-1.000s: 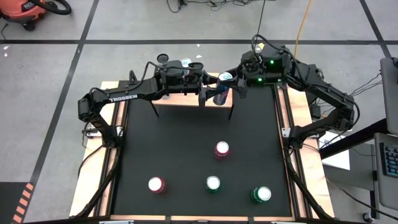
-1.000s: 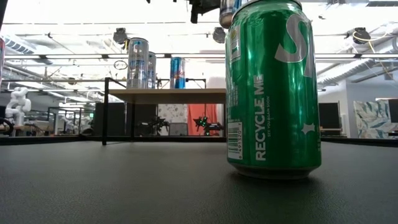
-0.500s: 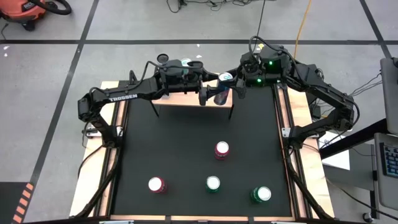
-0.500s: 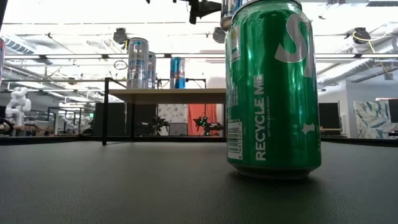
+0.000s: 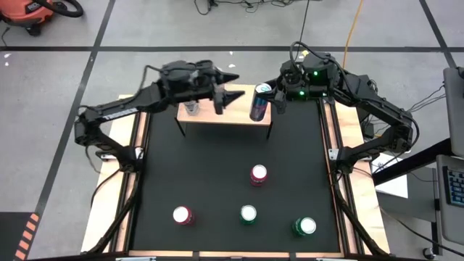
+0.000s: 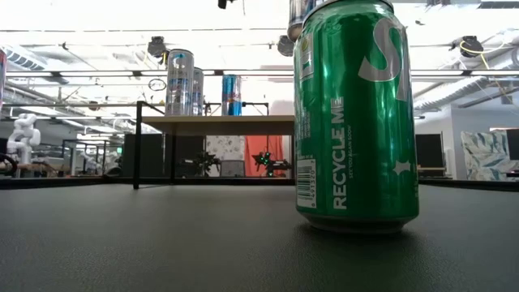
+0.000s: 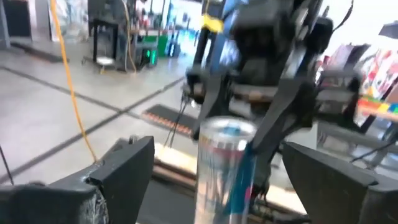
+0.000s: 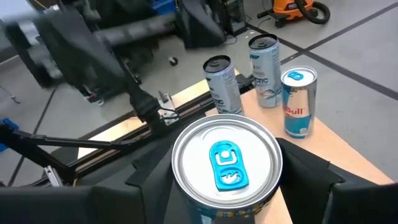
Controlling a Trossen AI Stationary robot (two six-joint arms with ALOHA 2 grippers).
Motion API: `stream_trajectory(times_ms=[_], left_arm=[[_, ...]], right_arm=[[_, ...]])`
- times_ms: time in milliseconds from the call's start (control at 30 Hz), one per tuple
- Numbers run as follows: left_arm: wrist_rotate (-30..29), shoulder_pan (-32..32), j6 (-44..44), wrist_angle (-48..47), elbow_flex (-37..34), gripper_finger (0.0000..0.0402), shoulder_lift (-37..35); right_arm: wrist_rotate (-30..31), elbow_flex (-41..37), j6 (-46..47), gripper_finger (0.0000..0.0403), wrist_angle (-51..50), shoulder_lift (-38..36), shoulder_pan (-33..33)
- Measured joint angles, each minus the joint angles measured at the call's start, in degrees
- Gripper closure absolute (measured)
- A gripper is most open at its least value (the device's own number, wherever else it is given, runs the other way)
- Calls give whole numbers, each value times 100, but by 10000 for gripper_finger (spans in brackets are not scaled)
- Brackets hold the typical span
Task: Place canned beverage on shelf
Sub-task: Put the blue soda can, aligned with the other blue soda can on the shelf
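A blue and silver can stands upright in the air over the right end of the shelf, a light-wood board on black legs. My right gripper is shut on it; the right wrist view looks down on the can's top. My left gripper is open and empty, over the shelf's middle, to the left of the can. In the left wrist view the can shows beyond the spread fingers. Three cans stand on the shelf board. My right gripper pinches the can's upper wall between its two fingers, one on each side just under the rim. The fingers come about level from the table's far right. The can is upright and lifted clear above the shelf; its bottom shows high in the low view.
Two pink-topped cans and two green cans stand on the black mat nearer the front. One green can fills the low view. The shelf stands at the mat's far edge.
My left gripper has let go of the blue can and drawn back toward the table's left and far edge, its fingers now spread. The can has stayed upright in my right gripper above the shelf's right end.
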Motion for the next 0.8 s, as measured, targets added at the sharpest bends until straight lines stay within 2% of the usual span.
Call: stream_trajectory(times_ms=[133,433,800], left_arm=[[-134,0,5,-180,0,43,-385],[-777,-49,0,-1338,2,43,-1248],[-1435,-202,137,-1939,4,43,-1834]], right_arm=[[135,0,123,180,25,69,0],[147,0,413,180,504,336,2],[145,0,606,179,1327,750,185]])
